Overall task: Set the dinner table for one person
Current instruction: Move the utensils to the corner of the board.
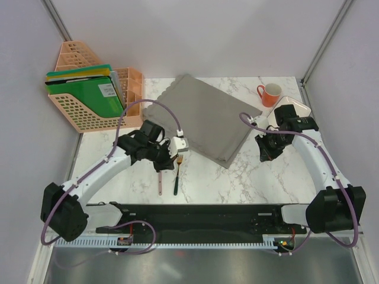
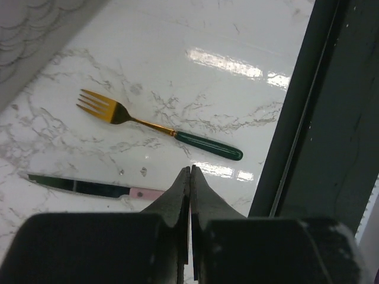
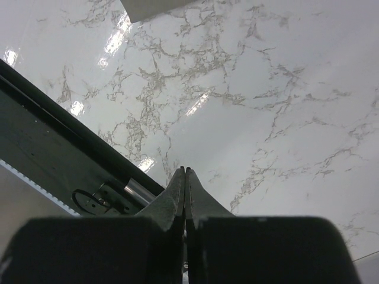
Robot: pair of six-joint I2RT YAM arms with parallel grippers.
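The dinner table (image 1: 237,177) is white marble with grey veins. A grey scallop-edged placemat (image 1: 207,118) lies askew at its middle. A gold fork with a green handle (image 1: 177,174) and a knife with a pink handle (image 1: 160,184) lie side by side in front of the mat. My left gripper (image 1: 161,167) hovers over the knife, shut and empty. In the left wrist view its tips (image 2: 190,171) sit just above the knife's pink handle (image 2: 145,192), with the fork (image 2: 154,127) beyond. My right gripper (image 1: 265,155) is shut over bare marble, empty (image 3: 185,171).
An orange mug (image 1: 270,93) and a white plate (image 1: 293,105), partly under the right arm, stand at the back right. A peach file rack (image 1: 95,97) with green folders occupies the back left. The black base rail (image 1: 201,216) runs along the near edge.
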